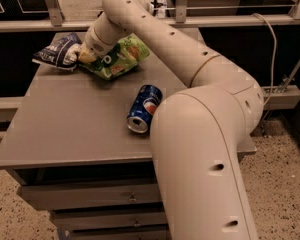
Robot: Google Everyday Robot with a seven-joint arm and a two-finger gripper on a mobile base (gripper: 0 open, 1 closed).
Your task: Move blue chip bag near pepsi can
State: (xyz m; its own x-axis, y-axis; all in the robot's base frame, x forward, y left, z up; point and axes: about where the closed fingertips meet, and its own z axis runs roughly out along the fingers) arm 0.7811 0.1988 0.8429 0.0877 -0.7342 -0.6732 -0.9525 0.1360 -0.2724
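Note:
The blue chip bag (pixel 57 51) lies at the far left corner of the grey table (pixel 65 129), partly over its edge. My gripper (pixel 83 55) is at the bag's right end and touches it, between it and the green chip bag (pixel 117 59). The pepsi can (pixel 144 108) lies on its side near the table's middle, silver end toward the front, well to the right of and nearer than the blue bag. My arm reaches from the lower right over the table and hides its right part.
A metal railing (pixel 50 4) runs behind the table. Drawers (pixel 90 196) sit under the tabletop. A cable (pixel 270 44) hangs at the right. Speckled floor (pixel 285 184) surrounds the table.

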